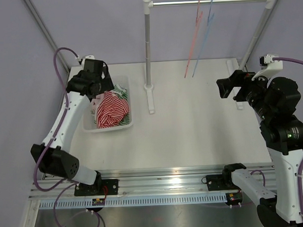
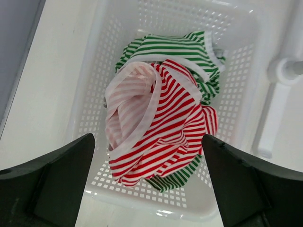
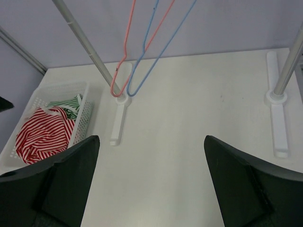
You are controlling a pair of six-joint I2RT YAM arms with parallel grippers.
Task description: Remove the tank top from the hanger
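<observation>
A red-and-white striped tank top [image 1: 112, 110] lies crumpled in a white basket [image 1: 127, 125] on top of a green-and-white striped one [image 1: 121, 90]. It also shows in the left wrist view [image 2: 156, 127] and the right wrist view [image 3: 42, 135]. A pink hanger [image 1: 193, 39] and a blue hanger [image 1: 204, 33] hang bare on the rail. My left gripper [image 1: 96, 80] hovers open and empty above the basket. My right gripper [image 1: 226, 87] is open and empty, held above the table at the right.
The white clothes rack [image 1: 209, 1] stands at the back, with one post [image 1: 148, 53] and foot [image 1: 150, 101] right of the basket and a slanted post [image 1: 256, 33] at the far right. Purple walls enclose the back and left.
</observation>
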